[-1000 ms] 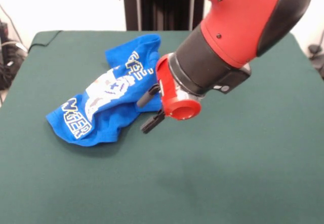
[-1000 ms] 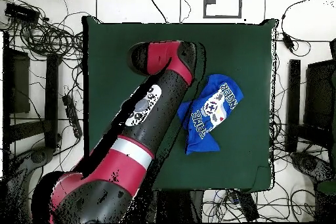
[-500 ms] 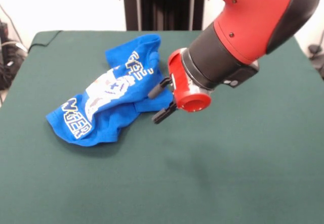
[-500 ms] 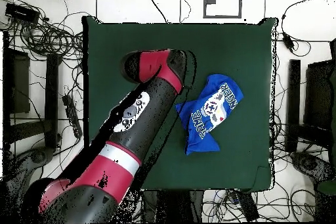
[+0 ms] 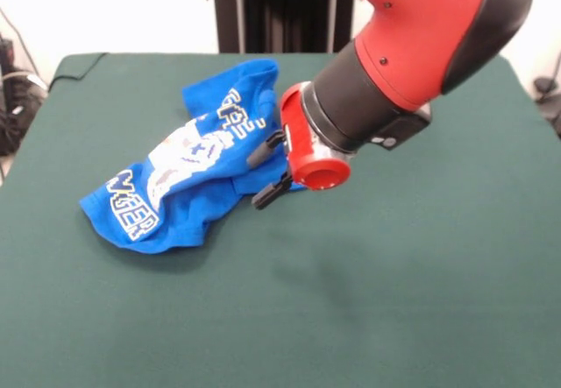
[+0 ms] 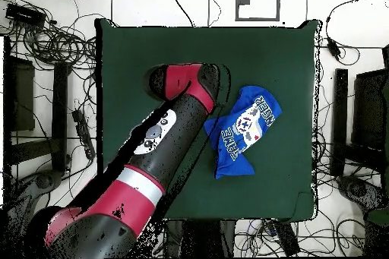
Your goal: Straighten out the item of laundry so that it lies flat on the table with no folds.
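Observation:
The item of laundry (image 5: 188, 173) is a bright blue T-shirt with white lettering, lying crumpled and folded on the left half of the dark green table (image 5: 394, 274). In the overhead view the shirt (image 6: 243, 131) lies right of the table's (image 6: 266, 58) middle. My gripper (image 5: 266, 173) hangs at the shirt's right edge, pointing left at it. Its two black fingers (image 5: 263, 153) stand apart, one above the other, with nothing gripped between them. From overhead the red arm (image 6: 178, 104) covers the gripper.
The red and black arm (image 5: 412, 46) fills the upper right of the front view. Cables and stands (image 6: 53, 43) surround the table on the floor.
The gripper moved a little to the right at the shirt's edge, then came back left; its fingers now overlap the shirt's right edge. The shirt has not moved.

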Controlling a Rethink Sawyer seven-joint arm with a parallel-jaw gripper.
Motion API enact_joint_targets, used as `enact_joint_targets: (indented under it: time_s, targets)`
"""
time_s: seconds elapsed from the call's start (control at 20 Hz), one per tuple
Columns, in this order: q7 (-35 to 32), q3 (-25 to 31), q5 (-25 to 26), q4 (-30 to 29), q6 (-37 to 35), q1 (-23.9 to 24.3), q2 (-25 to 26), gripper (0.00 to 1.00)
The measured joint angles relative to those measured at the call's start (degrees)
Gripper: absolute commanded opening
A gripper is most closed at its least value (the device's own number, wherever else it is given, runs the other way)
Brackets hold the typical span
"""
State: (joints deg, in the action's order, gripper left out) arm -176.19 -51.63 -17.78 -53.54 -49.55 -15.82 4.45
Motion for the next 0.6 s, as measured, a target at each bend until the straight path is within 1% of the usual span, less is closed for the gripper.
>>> enact_joint_targets:
  time_s: [0.6]
  targets:
    - [0.00, 0.01, 0.00, -0.24, 3.57, 0.08, 0.33, 1.00]
